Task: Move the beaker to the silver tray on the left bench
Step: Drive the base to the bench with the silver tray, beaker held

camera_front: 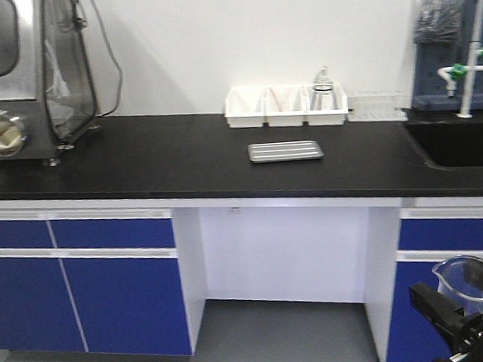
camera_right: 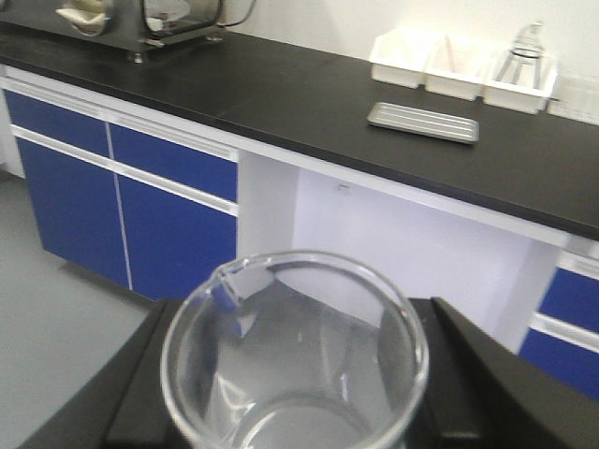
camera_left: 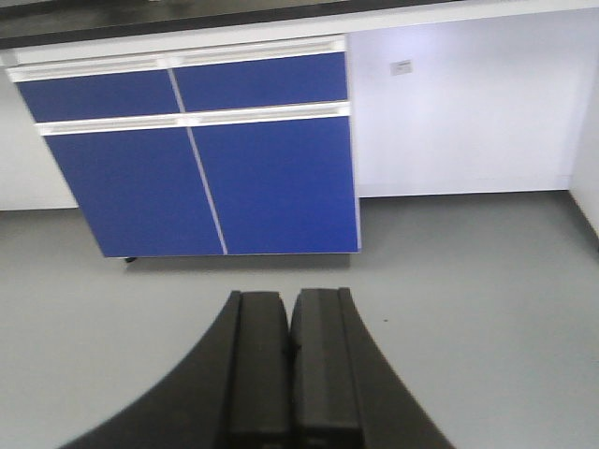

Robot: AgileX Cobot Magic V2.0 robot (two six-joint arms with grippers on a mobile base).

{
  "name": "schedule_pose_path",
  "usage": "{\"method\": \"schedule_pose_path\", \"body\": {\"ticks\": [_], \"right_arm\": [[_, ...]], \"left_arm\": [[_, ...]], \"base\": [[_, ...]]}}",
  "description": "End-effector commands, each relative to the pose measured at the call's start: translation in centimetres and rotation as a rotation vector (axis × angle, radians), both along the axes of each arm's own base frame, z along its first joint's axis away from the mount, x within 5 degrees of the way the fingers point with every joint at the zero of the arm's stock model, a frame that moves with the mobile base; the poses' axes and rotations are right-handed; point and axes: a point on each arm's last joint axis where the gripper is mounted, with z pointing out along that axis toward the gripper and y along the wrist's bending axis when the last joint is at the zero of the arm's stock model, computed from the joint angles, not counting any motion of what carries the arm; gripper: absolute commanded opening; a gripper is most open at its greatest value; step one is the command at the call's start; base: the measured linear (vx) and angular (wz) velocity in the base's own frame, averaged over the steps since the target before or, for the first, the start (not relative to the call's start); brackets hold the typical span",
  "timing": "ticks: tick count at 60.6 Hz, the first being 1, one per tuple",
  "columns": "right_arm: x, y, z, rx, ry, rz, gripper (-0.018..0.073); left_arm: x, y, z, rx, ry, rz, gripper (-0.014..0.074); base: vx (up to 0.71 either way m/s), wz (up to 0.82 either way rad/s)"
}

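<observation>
The clear glass beaker (camera_right: 295,355) with a pour spout sits upright between the black fingers of my right gripper (camera_right: 290,393), which is shut on it. In the front view the beaker (camera_front: 471,283) shows at the bottom right, low in front of the blue cabinets. The silver tray (camera_front: 285,151) lies empty on the black top of the left bench (camera_front: 157,158), right of centre; it also shows in the right wrist view (camera_right: 423,122). My left gripper (camera_left: 288,309) is shut and empty, pointing forward, nearly level, over grey floor before blue cabinet doors (camera_left: 201,154).
Three white bins (camera_front: 286,107) stand behind the tray, one holding a flask. A steel and clear-plastic apparatus (camera_front: 27,72) occupies the bench's left end. A black sink (camera_front: 458,141) with a tap lies at the right. An open knee gap (camera_front: 284,257) sits below the tray.
</observation>
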Motion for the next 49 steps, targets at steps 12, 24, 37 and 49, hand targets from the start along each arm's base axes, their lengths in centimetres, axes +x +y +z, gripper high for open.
{"method": "schedule_pose_path", "body": {"ticks": [12, 24, 37, 49], "right_arm": [[-0.1, 0.03, 1.25, 0.011, -0.043, 0.011, -0.0011], [-0.1, 0.03, 1.25, 0.011, -0.043, 0.011, -0.0011], [-0.1, 0.03, 1.25, 0.011, -0.043, 0.011, -0.0011], [-0.1, 0.03, 1.25, 0.011, -0.043, 0.011, -0.0011]], "left_arm": [[0.18, -0.08, 0.02, -0.005, -0.062, -0.01, 0.0001], [0.18, -0.08, 0.02, -0.005, -0.062, -0.01, 0.0001], [0.18, -0.08, 0.02, -0.005, -0.062, -0.01, 0.0001], [0.18, -0.08, 0.02, -0.005, -0.062, -0.01, 0.0001]], "base": [[0.18, 0.23], [0.25, -0.03], [0.32, -0.3], [0.36, -0.34]]}}
